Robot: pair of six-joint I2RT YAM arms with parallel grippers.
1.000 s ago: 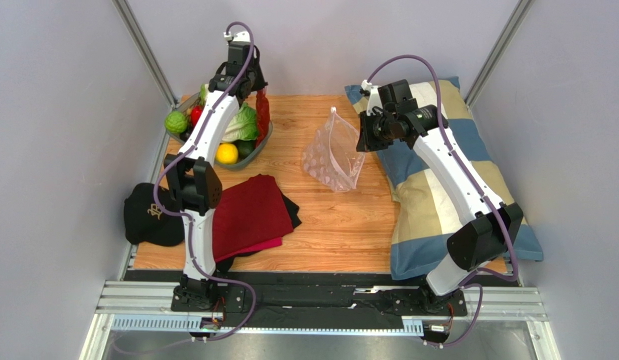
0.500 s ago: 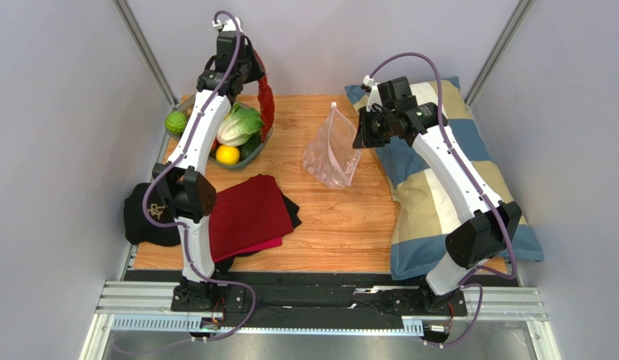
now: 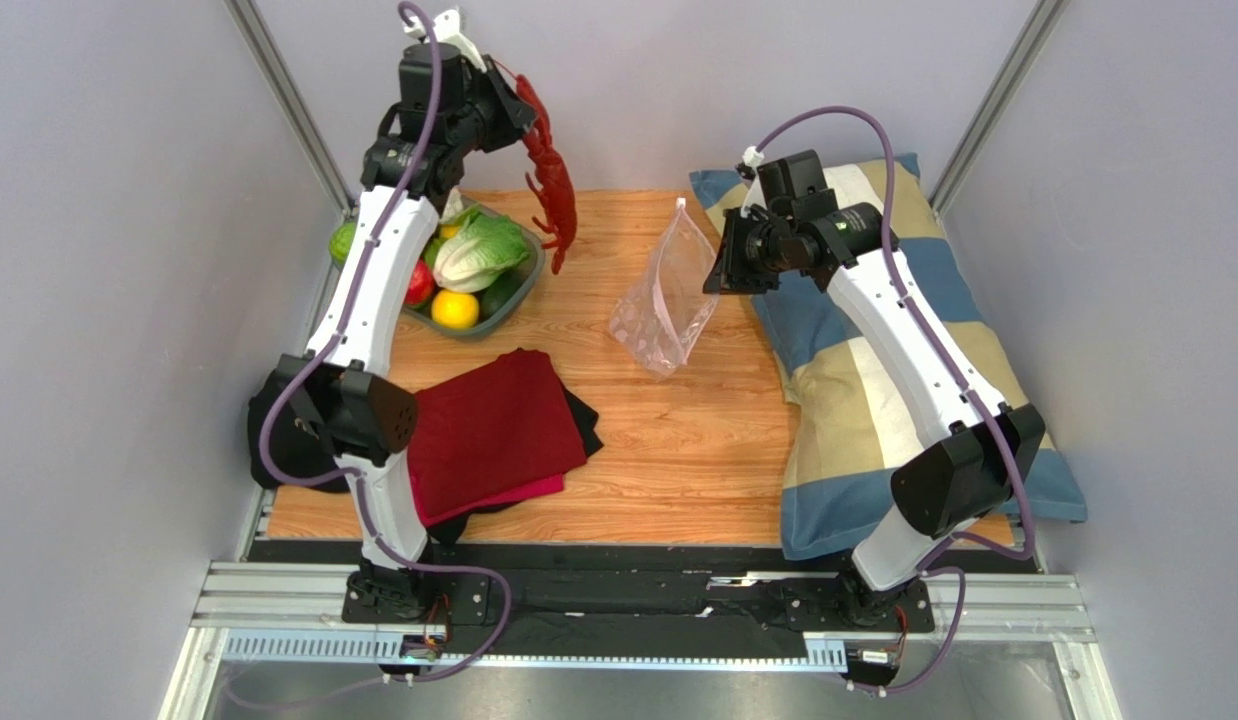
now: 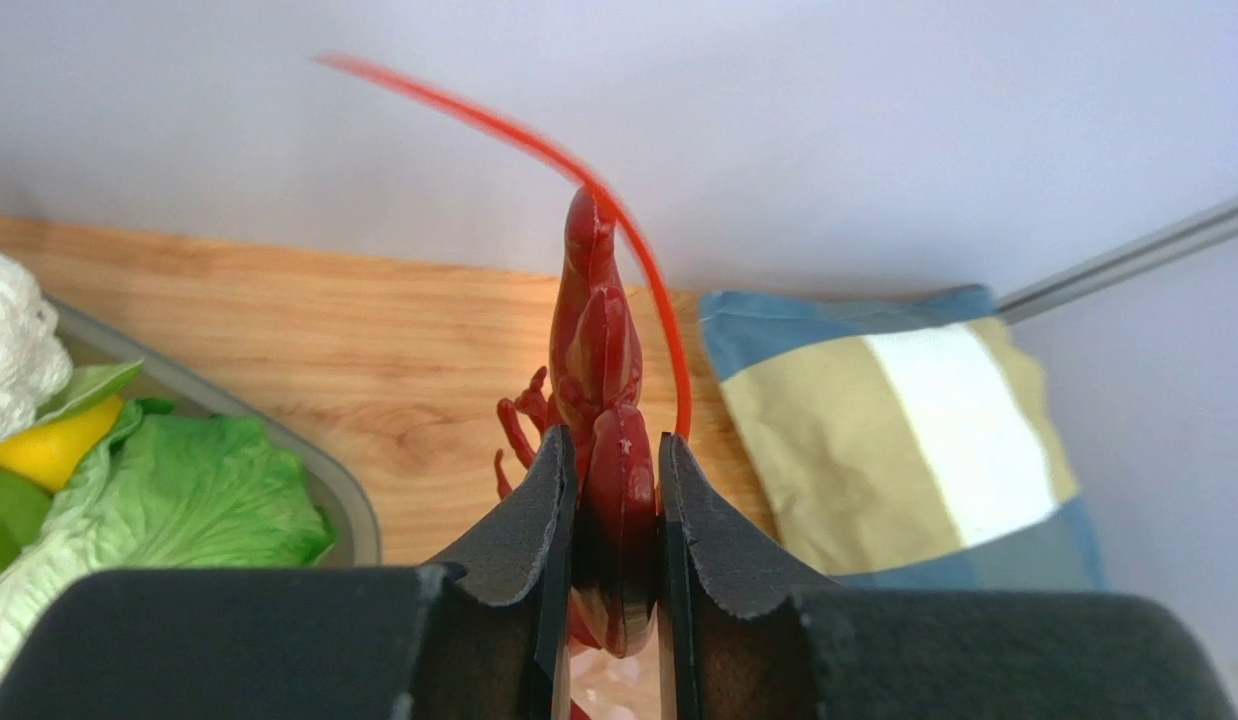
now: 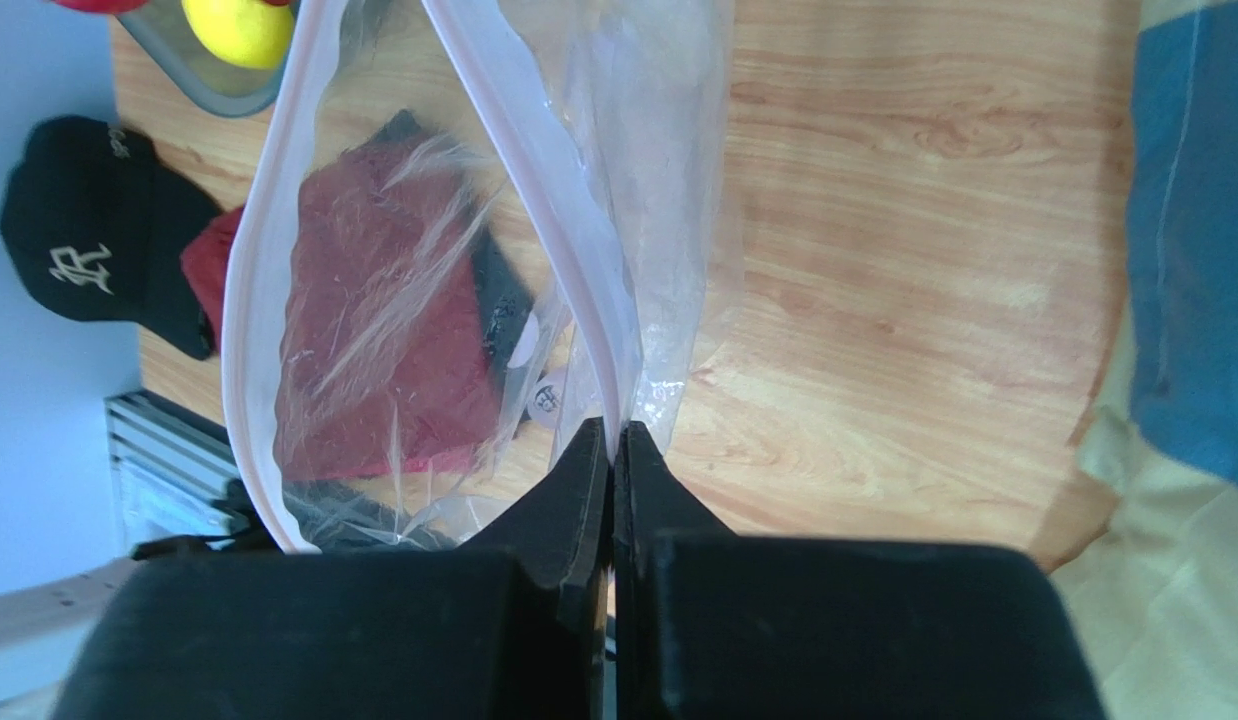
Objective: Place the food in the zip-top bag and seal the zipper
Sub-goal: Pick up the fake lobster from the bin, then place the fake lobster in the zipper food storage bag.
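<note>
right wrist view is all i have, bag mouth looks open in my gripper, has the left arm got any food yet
Observer: Yes. The left gripper is shut on the red lobster, lifted clear of the tray.
Operator: is it over the bag yet
Observer: No. From above, the lobster hangs just past the tray's right end, left of the bag, not touching it.
Operator: what else is left in the tray
Observer: At least a lettuce, a lemon, a red fruit and a green ball.
</note>
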